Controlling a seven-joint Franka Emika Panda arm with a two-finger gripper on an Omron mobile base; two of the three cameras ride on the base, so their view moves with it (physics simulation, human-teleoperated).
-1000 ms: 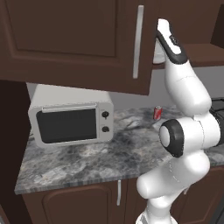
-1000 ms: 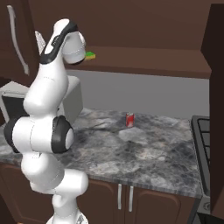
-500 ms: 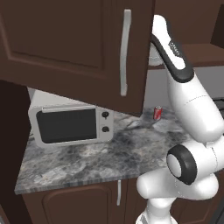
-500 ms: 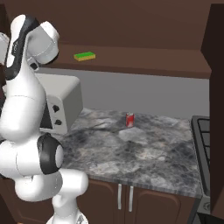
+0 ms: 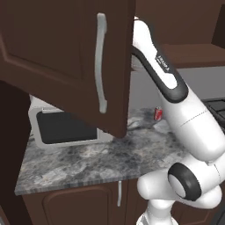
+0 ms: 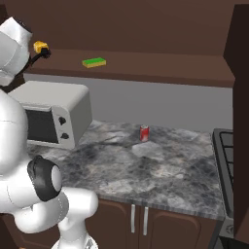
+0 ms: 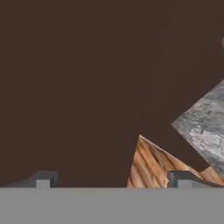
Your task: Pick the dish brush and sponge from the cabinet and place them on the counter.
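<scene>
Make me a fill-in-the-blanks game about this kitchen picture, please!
1. The sponge lies on the cabinet shelf, and its top is the colour ____.
2. The small red can stands on the ____.
3. The silver box left of the can is a ____.
4. The pincer's two fingertips stand wide ____.

Missing words: green; counter; microwave; apart
</scene>
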